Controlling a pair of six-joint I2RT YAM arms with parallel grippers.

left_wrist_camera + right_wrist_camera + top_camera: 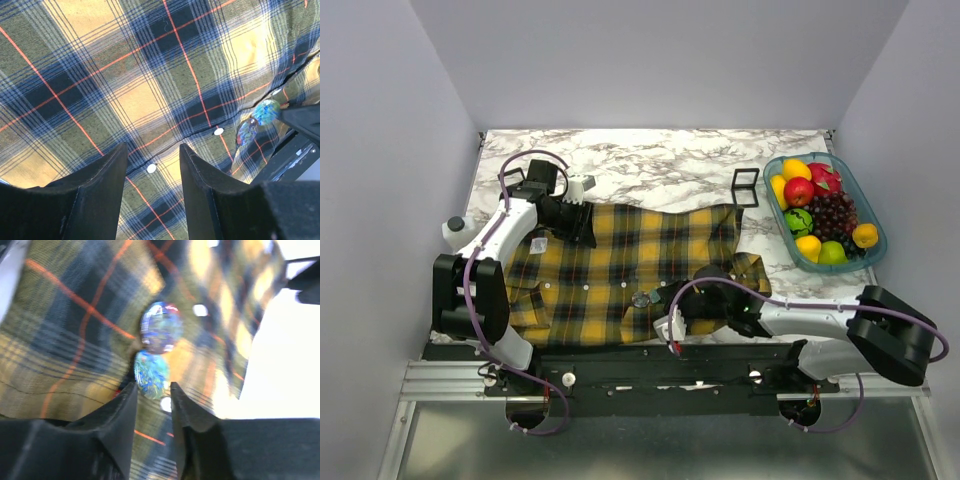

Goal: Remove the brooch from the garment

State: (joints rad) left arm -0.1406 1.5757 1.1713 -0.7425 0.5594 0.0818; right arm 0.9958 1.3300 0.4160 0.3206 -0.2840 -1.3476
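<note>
by the near hem of the plaid shirt [620, 260], right gripper [153, 386] sits narrow-jawed around the teal brooch [151, 371], can't tell if it's gripping; left gripper [152, 146] half open, empty; fruit basket [876, 222] well apart.

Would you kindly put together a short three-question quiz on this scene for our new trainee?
1. True or false: the left gripper has its jaws apart, with only the garment beneath them.
2. Which gripper is closest to the brooch? A) left B) right C) both equally
3. Fill in: the tray to the right of the garment holds ____.
Key: 1 true; 2 B, the right gripper; 3 fruit.
</note>
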